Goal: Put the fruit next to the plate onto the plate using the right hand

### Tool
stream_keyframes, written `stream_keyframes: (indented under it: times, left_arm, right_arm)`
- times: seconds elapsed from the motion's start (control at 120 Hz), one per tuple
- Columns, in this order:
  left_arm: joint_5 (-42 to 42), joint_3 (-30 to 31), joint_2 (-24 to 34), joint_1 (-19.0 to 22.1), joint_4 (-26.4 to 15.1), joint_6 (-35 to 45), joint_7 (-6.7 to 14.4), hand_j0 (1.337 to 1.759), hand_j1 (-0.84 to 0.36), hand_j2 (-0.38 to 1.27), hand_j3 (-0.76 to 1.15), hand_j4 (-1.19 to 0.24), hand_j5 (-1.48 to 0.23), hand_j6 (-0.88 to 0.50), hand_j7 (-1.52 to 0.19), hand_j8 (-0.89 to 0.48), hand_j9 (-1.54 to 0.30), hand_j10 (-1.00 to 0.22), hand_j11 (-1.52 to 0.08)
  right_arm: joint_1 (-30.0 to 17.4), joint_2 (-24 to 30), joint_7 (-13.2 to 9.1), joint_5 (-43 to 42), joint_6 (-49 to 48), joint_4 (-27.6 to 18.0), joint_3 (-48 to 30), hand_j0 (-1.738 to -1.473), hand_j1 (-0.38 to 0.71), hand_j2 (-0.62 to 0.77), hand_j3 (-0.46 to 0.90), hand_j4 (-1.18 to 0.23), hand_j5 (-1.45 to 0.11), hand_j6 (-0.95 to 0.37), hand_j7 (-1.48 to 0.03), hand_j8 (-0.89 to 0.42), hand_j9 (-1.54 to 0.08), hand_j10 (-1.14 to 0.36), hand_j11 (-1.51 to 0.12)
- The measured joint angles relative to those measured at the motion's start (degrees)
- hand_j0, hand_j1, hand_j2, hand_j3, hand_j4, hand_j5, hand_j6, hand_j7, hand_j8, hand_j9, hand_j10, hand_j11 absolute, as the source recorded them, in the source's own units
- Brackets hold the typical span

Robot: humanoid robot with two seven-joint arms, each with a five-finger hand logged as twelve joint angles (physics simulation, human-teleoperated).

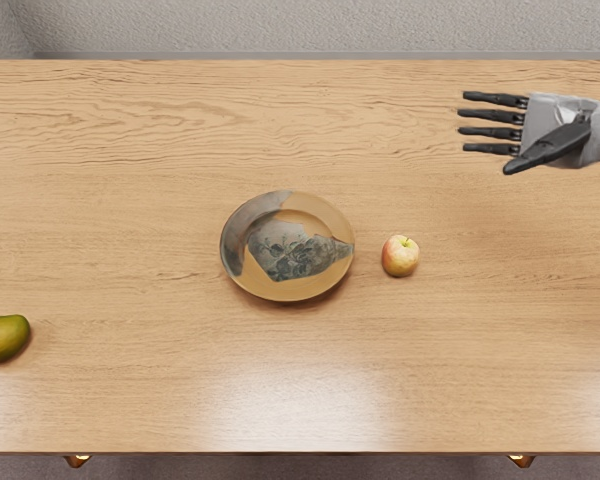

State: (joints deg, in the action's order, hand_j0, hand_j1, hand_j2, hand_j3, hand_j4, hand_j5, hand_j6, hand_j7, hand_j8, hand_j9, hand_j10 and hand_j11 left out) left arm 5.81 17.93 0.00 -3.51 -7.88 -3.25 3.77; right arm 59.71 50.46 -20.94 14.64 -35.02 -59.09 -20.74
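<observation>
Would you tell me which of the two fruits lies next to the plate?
The apple, just right of the plate; the mango sits far left.

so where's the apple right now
Head view: the apple lies just right of the plate, not touching it, with the right hand farther back.

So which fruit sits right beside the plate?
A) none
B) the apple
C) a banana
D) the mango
B: the apple lies just right of the plate, while the mango is far off at the table's left edge.
</observation>
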Motion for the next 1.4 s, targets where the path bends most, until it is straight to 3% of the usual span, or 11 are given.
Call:
stream_keyframes:
  times: [0.192,0.342,0.558,0.717,1.0,1.4]
  left_arm:
    - [0.00,0.00,0.00,0.00,0.01,0.00,0.00,1.658,0.06,0.05,0.00,-0.25,-0.32,-0.25,-0.32,-0.25,-0.32,-0.24,-0.32]
    - [0.00,0.00,0.00,0.00,0.02,0.00,0.00,1.658,0.06,0.05,0.00,-0.25,-0.32,-0.25,-0.32,-0.25,-0.32,-0.24,-0.32]
    - [0.00,0.02,0.00,0.00,0.00,0.00,0.00,1.658,0.06,0.05,0.00,-0.25,-0.32,-0.25,-0.32,-0.25,-0.32,-0.24,-0.32]
    - [0.00,0.02,0.00,0.00,0.02,0.00,0.00,1.658,0.06,0.05,0.00,-0.25,-0.32,-0.25,-0.32,-0.25,-0.32,-0.24,-0.32]
    - [0.00,0.02,0.00,0.00,0.01,0.00,0.00,1.658,0.06,0.05,0.00,-0.25,-0.32,-0.25,-0.32,-0.25,-0.32,-0.24,-0.32]
    - [0.00,0.03,0.00,0.00,0.02,0.00,0.00,1.658,0.06,0.05,0.00,-0.25,-0.32,-0.25,-0.32,-0.25,-0.32,-0.24,-0.32]
  right_arm:
    - [-0.23,0.48,0.40,-0.73,0.00,0.36,-0.70,-1.658,-0.31,-0.01,0.00,-0.03,-0.04,-0.03,-0.04,-0.03,-0.04,-0.03,-0.04]
    - [-0.14,0.65,1.52,-18.55,0.00,-0.85,-6.75,-1.658,-0.31,-0.01,0.00,-0.03,-0.04,-0.03,-0.04,-0.03,-0.04,-0.03,-0.04]
    - [-0.27,3.57,2.83,-42.14,0.37,-19.06,-8.62,-1.658,-0.31,-0.01,0.00,-0.03,-0.04,-0.03,-0.04,-0.03,-0.04,-0.03,-0.04]
    - [-2.05,1.99,3.17,-52.35,8.53,-24.70,-8.19,-1.658,-0.31,-0.01,0.00,-0.04,-0.05,-0.04,-0.04,-0.04,-0.04,-0.04,-0.04]
    - [-5.82,-1.54,2.83,-62.06,27.28,-27.65,-3.76,-1.658,-0.31,-0.01,0.00,-0.04,-0.05,-0.04,-0.05,-0.04,-0.05,-0.04,-0.05]
    - [-9.75,-8.00,2.56,-73.26,39.05,-27.58,2.01,-1.658,-0.24,-0.02,0.00,-0.10,-0.12,-0.10,-0.12,-0.10,-0.12,-0.10,-0.12]
